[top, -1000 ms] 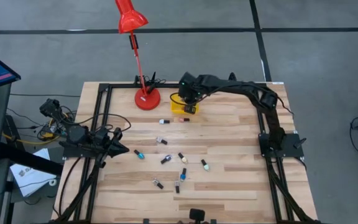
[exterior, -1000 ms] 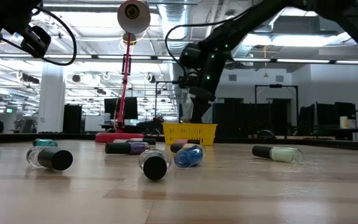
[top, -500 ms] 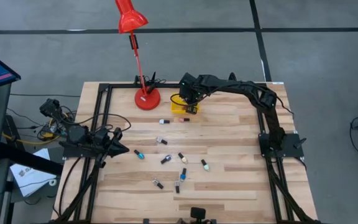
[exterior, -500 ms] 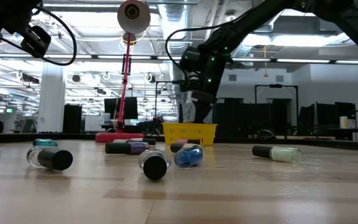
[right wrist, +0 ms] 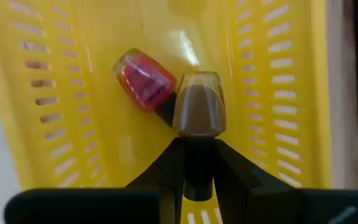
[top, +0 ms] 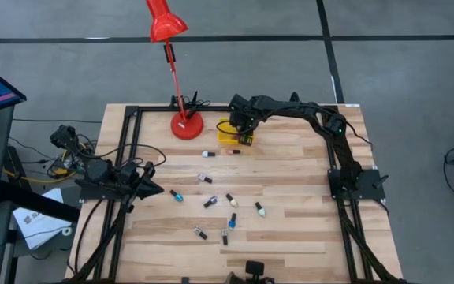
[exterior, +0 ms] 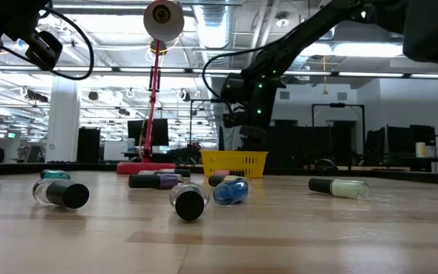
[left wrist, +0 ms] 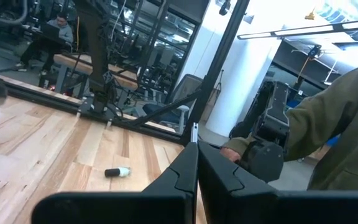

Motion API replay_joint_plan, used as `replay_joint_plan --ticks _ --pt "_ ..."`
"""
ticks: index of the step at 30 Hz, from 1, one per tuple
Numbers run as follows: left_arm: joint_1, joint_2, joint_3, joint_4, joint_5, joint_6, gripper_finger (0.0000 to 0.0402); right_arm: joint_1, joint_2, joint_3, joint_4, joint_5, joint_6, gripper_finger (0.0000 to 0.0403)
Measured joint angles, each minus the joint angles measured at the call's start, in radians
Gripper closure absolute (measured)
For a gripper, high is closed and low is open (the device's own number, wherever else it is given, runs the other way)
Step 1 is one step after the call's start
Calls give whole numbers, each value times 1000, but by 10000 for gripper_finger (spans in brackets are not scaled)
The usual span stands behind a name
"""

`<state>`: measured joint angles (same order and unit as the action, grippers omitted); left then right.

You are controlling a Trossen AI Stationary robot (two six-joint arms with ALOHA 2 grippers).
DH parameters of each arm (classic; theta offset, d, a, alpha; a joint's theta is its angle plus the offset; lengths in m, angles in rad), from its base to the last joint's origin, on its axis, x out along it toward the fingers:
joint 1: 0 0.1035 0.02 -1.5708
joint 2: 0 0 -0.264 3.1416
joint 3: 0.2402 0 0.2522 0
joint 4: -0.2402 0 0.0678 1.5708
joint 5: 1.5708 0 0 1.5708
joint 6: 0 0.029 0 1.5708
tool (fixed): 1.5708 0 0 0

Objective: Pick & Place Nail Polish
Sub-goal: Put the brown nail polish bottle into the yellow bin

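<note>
While the left arm waits at the table's left edge with its left gripper (left wrist: 196, 163) pressed fully shut on nothing, I have the right arm stretched across to the far side of the table (top: 290, 197), where its right gripper (top: 243, 131) hangs down into the yellow bin (top: 227, 136). From the right wrist camera I can see its fingers closed narrowly around the dark cap of a brown-taupe nail polish bottle (right wrist: 198, 110), the bottle pointing down into the bin (right wrist: 278, 74). Just beside it, touching or nearly so, a red nail polish bottle (right wrist: 144, 81) lies on the bin's floor. On the low camera the gripper's fingers sit below the bin's rim (exterior: 234, 162). The rest of the bottles lie scattered on the wood in the middle of the table: a teal one (top: 176, 196) nearest the left arm, a pale green one (top: 259, 209) toward the right, a blue one (top: 232, 222), and one with a dark cap (top: 208, 154) lying near the bin's front. A red desk lamp (top: 186, 125) stands just left of the bin. Through the left wrist camera I see a person's sleeve (left wrist: 334, 124) beyond the table.
</note>
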<state>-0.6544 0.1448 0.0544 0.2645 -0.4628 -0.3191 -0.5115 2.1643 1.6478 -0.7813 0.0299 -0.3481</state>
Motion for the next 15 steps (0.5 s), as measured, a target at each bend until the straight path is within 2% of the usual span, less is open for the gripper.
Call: replay_joint_plan --ticks 7,15 --pt "0 0 0 5 0 0 400 -2 0 0 1 0 0 342" --pt "0 0 0 7 0 0 400 -1 0 5 -3 0 -1 280"
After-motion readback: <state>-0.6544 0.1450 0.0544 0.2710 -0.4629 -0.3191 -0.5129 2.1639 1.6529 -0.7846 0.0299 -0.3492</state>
